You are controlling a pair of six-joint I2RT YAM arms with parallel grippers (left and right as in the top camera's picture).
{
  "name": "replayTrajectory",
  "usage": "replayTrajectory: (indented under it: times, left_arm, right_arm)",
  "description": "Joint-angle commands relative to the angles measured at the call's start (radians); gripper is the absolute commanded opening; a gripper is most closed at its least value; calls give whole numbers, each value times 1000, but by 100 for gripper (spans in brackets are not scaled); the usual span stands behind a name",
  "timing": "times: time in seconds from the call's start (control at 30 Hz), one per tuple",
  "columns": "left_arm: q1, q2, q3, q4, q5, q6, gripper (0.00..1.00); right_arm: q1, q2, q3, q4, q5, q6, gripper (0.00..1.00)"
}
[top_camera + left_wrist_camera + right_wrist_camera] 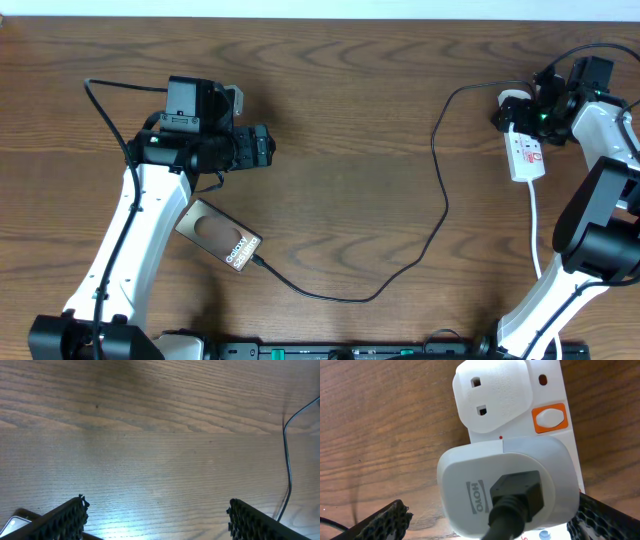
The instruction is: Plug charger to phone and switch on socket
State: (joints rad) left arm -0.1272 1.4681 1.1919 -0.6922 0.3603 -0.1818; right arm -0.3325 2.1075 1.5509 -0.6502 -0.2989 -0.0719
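Both stood spread wide: your left gripper above the table, your right gripper either side of the socket. The charger touched the phone at its lettered end.

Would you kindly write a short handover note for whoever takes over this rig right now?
Left hand: open, empty, above bare table near the phone.
Right hand: open, straddling the white adapter on the socket.
Done: charger tip looks seated in the phone; its other end is plugged into the socket.
Left: press the orange switch; whether it is on cannot be told.
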Motion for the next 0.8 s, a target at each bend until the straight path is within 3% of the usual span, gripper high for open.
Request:
replayTrajectory:
  times: [0.0,0.77]
  left_arm:
    - [-2,-2,20,-3,-13,17,89]
    - [-2,-2,20,-10,-13,17,89]
  right_arm:
    - [31,27,-9,-23,-54,27,95]
    - [60,117,-10,-22,-193,58,88]
